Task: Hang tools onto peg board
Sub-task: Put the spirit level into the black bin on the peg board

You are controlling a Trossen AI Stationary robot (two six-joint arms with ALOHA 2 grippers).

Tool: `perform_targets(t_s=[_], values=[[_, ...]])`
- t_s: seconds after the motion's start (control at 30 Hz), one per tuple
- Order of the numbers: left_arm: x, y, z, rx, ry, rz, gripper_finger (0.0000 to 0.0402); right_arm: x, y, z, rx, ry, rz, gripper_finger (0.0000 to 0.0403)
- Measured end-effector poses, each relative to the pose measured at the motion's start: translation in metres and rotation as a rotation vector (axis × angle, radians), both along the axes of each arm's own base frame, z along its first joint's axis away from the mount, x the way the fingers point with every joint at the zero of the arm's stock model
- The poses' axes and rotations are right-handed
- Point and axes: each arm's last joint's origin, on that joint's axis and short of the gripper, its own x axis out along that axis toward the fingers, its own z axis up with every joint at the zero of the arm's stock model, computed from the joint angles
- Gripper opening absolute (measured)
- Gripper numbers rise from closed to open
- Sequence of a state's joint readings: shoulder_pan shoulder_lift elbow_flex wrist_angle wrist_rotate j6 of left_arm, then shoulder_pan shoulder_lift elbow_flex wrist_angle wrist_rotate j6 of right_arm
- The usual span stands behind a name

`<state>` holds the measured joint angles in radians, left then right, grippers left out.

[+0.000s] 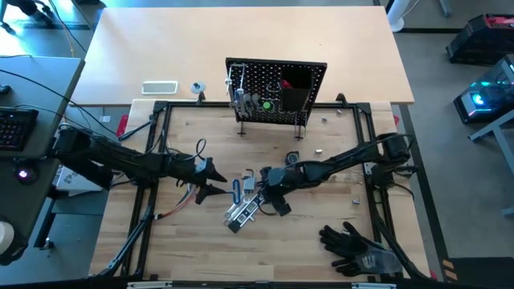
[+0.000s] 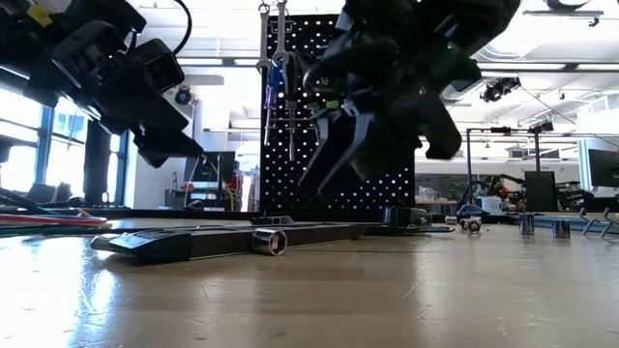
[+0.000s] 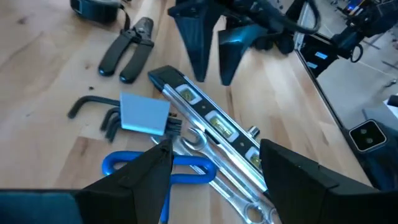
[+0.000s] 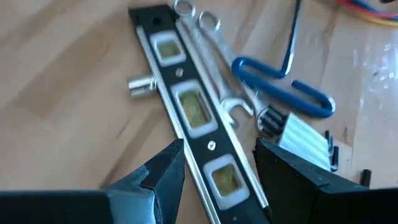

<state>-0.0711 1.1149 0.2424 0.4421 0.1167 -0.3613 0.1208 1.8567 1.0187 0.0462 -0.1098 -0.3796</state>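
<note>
From above, both arms reach inward over the counter (image 1: 161, 265): left tool (image 1: 218, 178) and right tool (image 1: 255, 191), each spread, flank the tools (image 1: 243, 207); the peg board (image 1: 275, 92) stands behind. Right wrist: fingers (image 4: 158, 171) straddle the spirit level (image 4: 189, 112), not touching.

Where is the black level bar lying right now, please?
In the high view, the level bar lies flat near the table's middle, beside the silver wrenches, under the open right gripper.

Tools (image 1: 245, 205) lie before the peg board (image 1: 277, 90), gloves (image 1: 357, 247) rightward.
</note>
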Motion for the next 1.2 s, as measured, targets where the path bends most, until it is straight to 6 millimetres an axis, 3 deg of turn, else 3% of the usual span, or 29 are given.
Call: perform_targets(t_s=[0.3,0.73,0.97,1.2], values=[[0.011,-0.007,-0.009,-0.031,-0.021,-0.001,0.0232,0.005,-0.014,-0.024,-0.084,0.111,0.053,0.0188],[0.017,-0.009,-0.015,-0.036,-0.017,0.004,0.0232,0.007,-0.019,-0.029,-0.05,0.122,0.067,0.0191],[0.017,-0.008,-0.016,-0.031,-0.01,0.012,0.0232,0.002,-0.012,-0.016,-0.009,0.118,0.083,0.0197],[0.017,-0.007,-0.015,-0.02,-0.021,0.017,0.0232,0.014,-0.012,0.002,-0.016,0.107,0.071,0.0247]])
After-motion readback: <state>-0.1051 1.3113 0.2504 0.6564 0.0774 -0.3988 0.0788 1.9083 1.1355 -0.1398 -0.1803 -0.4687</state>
